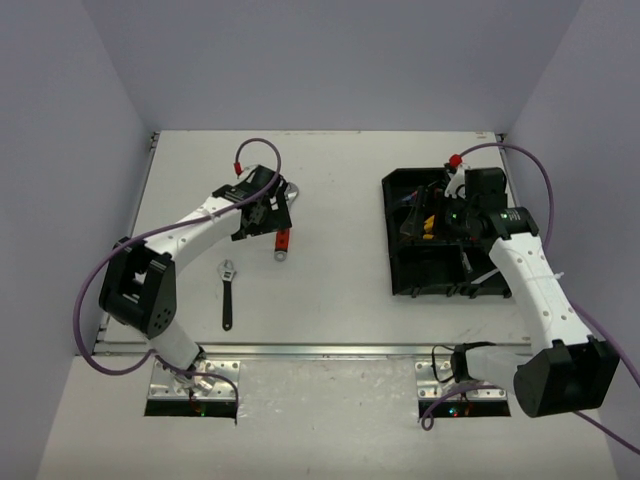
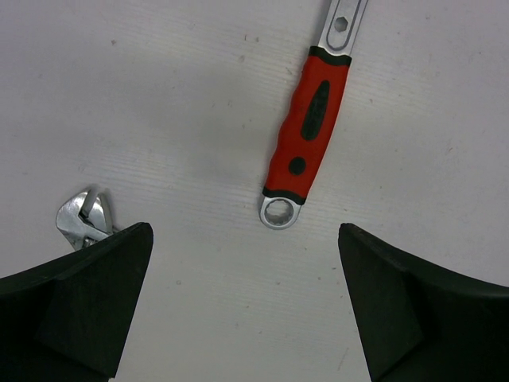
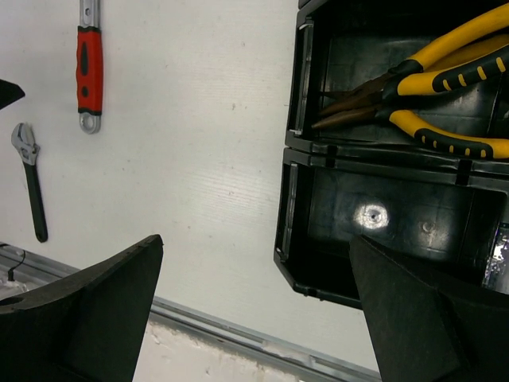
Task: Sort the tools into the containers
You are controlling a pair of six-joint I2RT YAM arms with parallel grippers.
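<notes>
apparently just beyond left claw (image 2: 245,239): wrench (image 2: 308,127)

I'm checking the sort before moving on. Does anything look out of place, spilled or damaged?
Two tools lie loose on the table, outside the tray: the red-handled wrench under the left gripper and the black-handled adjustable wrench nearer the table's front. Yellow-handled pliers sit in a compartment. No damage or spill shows.

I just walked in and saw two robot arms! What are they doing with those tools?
They are sorting tools into a black tray. The left gripper hangs open above a red-handled wrench on the table, holding nothing yet. The right gripper is open and empty over the tray's edge, where yellow pliers already lie in one compartment. A small black-handled wrench waits on the table too.
</notes>
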